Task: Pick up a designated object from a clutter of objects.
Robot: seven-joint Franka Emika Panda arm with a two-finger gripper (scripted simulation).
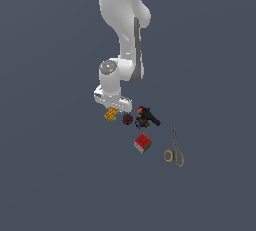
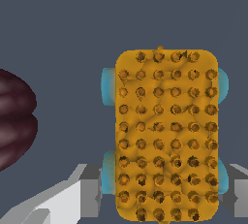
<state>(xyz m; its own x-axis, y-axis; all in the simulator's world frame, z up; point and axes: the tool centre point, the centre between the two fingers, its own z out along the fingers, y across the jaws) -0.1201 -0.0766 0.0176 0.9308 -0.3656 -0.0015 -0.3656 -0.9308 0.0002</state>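
Six small things are lying close together on the gray surface [image 1: 55,175], and we are looking at the end of the grasp rather than its start. Our claw [image 1: 113,103] is hanging low, right above the orange block [image 1: 112,113], which is sitting at the exterior view's left end of the clutter. In the wrist view the orange block [image 2: 166,136] is filling the middle, studded face up, with its light blue knobs [image 2: 108,85] poking out at the sides. One gray finger [image 2: 86,191] is showing on each side of it, so the claw is straddling the block; we are seeing contact on both sides. The maroon ball [image 1: 127,119] is lying just beside the block, then the black-and-red tool [image 1: 146,117], with the red-green cube [image 1: 143,143] and the scissors [image 1: 174,151] farther off. By our judgement the approach is finished; lifting is remaining.
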